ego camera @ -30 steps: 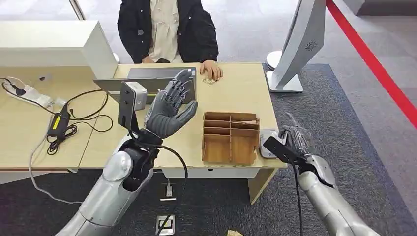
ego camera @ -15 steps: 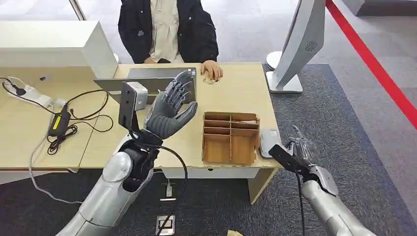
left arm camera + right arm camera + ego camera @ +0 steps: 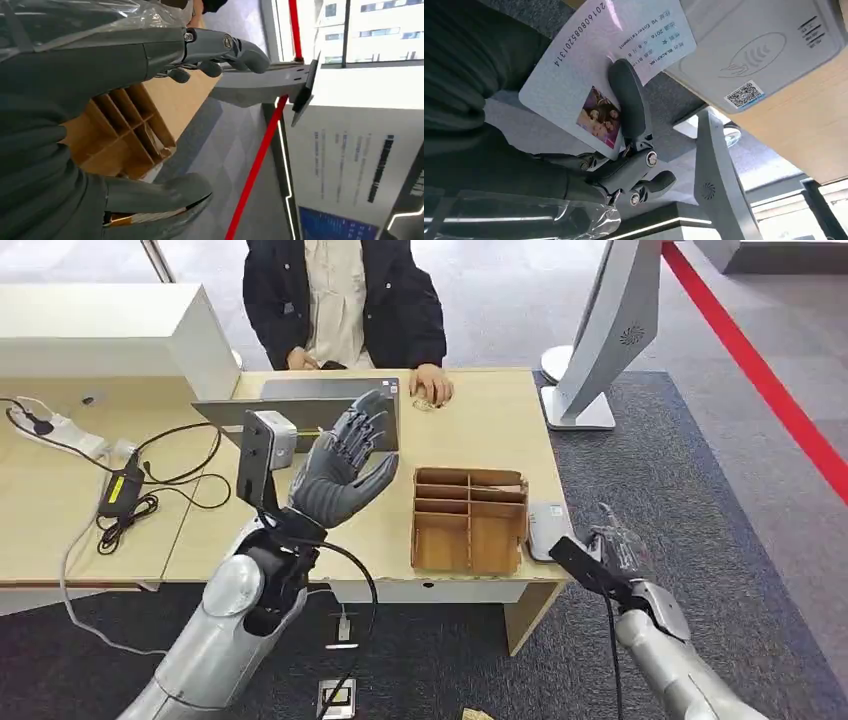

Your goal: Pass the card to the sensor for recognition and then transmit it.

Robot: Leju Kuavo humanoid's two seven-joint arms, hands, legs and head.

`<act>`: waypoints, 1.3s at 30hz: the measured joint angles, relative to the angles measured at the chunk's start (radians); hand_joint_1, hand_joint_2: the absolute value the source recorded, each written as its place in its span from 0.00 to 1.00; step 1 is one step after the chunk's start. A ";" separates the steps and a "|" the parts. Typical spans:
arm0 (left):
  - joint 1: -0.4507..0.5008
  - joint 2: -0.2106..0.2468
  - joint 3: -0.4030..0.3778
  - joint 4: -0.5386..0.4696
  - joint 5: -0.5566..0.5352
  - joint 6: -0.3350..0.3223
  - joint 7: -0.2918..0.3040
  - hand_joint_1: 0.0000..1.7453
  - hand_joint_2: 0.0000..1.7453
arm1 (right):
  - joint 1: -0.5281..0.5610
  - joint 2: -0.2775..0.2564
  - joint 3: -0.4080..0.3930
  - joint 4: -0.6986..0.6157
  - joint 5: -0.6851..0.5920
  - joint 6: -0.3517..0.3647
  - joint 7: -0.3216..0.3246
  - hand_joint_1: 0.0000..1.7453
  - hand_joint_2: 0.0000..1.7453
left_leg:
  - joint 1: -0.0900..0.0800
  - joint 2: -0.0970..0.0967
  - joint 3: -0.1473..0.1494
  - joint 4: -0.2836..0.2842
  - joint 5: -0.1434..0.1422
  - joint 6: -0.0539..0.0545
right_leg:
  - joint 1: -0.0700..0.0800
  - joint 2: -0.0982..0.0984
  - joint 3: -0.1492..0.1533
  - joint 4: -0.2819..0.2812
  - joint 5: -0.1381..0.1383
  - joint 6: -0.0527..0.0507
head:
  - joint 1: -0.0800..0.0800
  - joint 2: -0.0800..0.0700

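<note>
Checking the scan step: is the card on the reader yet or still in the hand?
In the hand. The right hand holds the card beside the reader, not on it.

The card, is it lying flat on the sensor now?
No. In the right wrist view the right hand holds the card beside the sensor, off the desk edge.

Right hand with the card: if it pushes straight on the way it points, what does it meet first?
Probably the grey card reader at the desk edge; right hand holds the card just short of it. Depth unclear.
</note>
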 joint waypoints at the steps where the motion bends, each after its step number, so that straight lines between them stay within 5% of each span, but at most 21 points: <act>1: 0.000 0.000 0.000 -0.002 0.000 -0.002 0.000 0.00 1.00 | -0.003 0.000 0.000 0.002 0.000 0.000 0.000 1.00 1.00 | 0.000 0.000 0.000 0.000 0.000 0.000 | 0.000 0.000 0.000 0.000 0.000 0.000 | 0.000 0.000; 15: -0.001 0.000 0.000 -0.002 -0.013 -0.009 -0.014 0.00 1.00 | -0.060 0.001 -0.001 0.009 -0.019 -0.013 -0.031 1.00 1.00 | 0.000 0.000 0.000 0.000 0.000 0.000 | 0.000 0.000 0.000 0.000 0.000 0.000 | 0.000 0.000; 30: -0.065 0.003 -0.038 0.008 0.063 0.058 -0.041 0.00 1.00 | -0.153 -0.009 -0.042 -0.193 -0.019 0.012 -0.023 1.00 1.00 | 0.000 0.000 0.000 0.000 0.000 0.000 | 0.000 0.000 -0.001 0.000 0.000 0.000 | 0.000 0.000; 39: -0.083 -0.001 -0.052 0.018 0.063 0.002 -0.041 0.00 1.00 | -0.234 -0.005 -0.050 -0.236 0.046 0.031 -0.043 1.00 1.00 | 0.000 0.000 0.000 0.000 0.000 0.000 | 0.000 0.000 -0.001 0.000 0.000 0.000 | 0.000 0.000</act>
